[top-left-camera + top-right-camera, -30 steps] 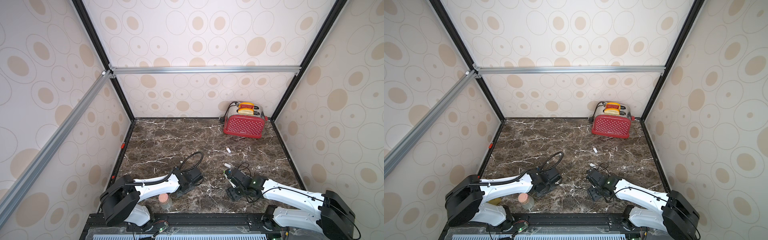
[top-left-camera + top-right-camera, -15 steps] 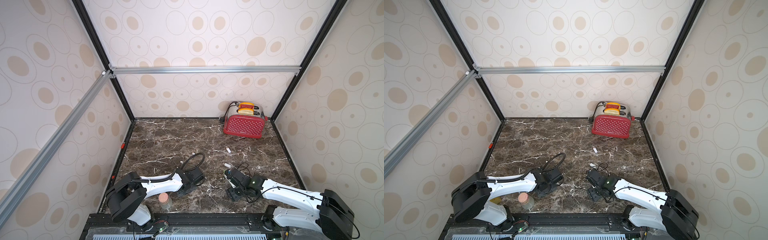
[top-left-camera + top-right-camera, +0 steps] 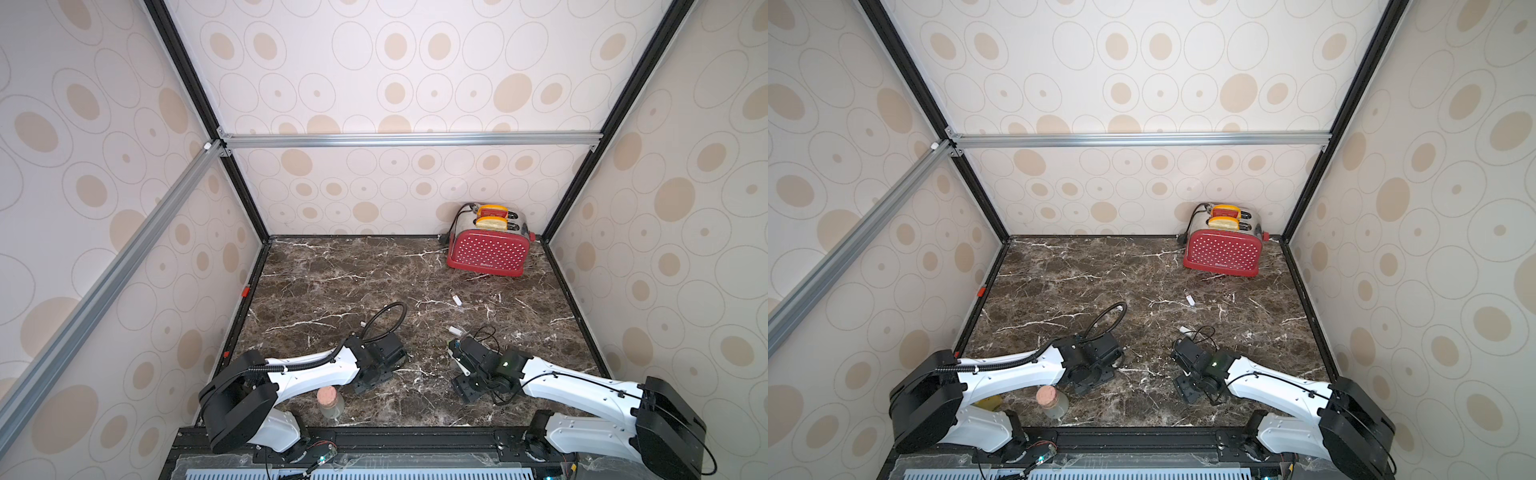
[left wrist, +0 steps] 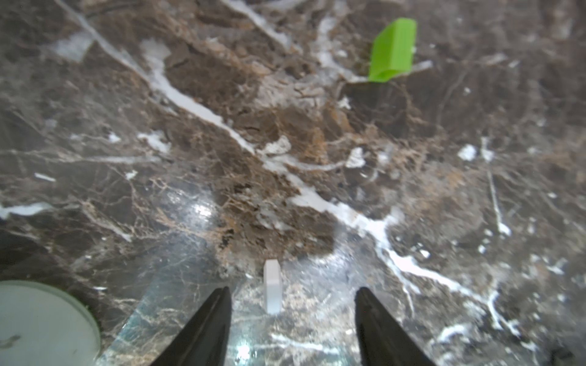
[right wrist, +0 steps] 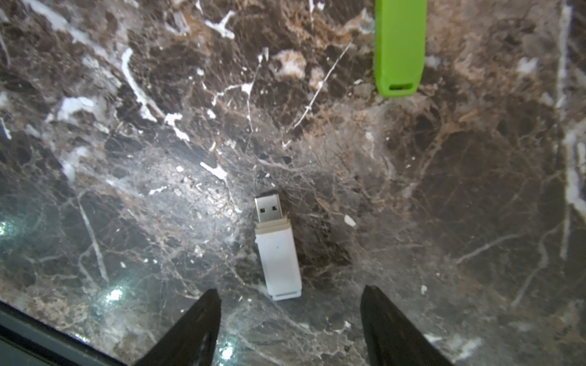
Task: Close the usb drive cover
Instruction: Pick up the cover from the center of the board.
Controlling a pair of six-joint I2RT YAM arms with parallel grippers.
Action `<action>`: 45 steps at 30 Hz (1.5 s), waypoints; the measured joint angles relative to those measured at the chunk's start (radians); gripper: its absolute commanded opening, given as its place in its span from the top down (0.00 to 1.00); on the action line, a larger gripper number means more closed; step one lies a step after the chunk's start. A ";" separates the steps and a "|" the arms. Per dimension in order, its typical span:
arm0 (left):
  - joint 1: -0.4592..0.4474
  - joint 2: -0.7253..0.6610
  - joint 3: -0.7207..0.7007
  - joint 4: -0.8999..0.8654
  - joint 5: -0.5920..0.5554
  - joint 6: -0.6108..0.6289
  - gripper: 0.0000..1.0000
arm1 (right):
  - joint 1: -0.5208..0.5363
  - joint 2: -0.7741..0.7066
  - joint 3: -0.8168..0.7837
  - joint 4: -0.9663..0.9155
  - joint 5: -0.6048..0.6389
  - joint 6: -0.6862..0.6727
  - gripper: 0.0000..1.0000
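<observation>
When you look through the right wrist camera, you find the white usb drive (image 5: 277, 250) lying flat on the dark marble bench (image 5: 126, 158), with its metal plug uncovered. The plug end points to the side where a green piece (image 5: 399, 47) lies; the drive is near this green piece but does not touch it. Your right end effector (image 5: 290, 288) has its two fingers wide apart and grips nothing. The closed end of the drive lies just before the fingertips and touches neither of them.

Through the left wrist camera you see the small white cover (image 4: 272, 286) on the bench, well apart from another green piece (image 4: 393, 50). Your left end effector (image 4: 292, 288) is also spread apart and empty. The cover sits in the gap between its fingers, nearer to one finger (image 4: 217, 307), with bare bench on both sides of it. So the cover is not on the drive. In both top views your left arm (image 3: 311, 370) and right arm (image 3: 573, 384) reach low over the bench.
</observation>
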 measured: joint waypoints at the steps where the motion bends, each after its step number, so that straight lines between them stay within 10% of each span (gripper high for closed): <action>1: 0.003 -0.010 -0.003 0.011 0.012 -0.004 0.37 | 0.000 0.000 0.000 0.000 0.000 0.000 0.26; 45: 0.167 0.124 0.050 -0.079 0.205 0.020 0.61 | 0.000 0.006 0.002 0.000 0.004 0.000 0.26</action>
